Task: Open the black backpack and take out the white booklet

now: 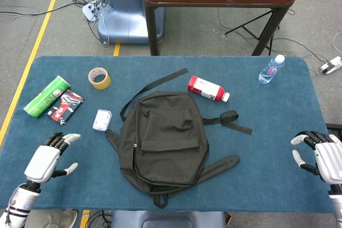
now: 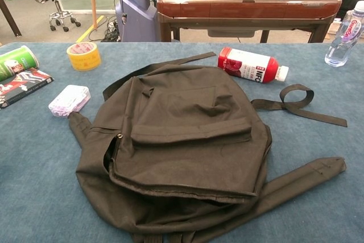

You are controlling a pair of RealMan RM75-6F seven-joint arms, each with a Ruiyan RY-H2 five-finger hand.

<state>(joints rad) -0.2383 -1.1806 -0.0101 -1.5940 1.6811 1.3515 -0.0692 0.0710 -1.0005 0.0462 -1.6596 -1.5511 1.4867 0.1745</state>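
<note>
The black backpack (image 1: 163, 145) lies flat mid-table, front pocket up, straps splayed; its main zip seems partly open.

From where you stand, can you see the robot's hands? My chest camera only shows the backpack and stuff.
Observer: Yes. The left hand hovers near the table's front left corner, holding nothing.
Operator: And the other one?
Observer: The right hand is at the table's right edge, fingers apart, also holding nothing.
Operator: Are they touching the backpack?
Observer: No, the black backpack lies between them, clear of both.
</note>
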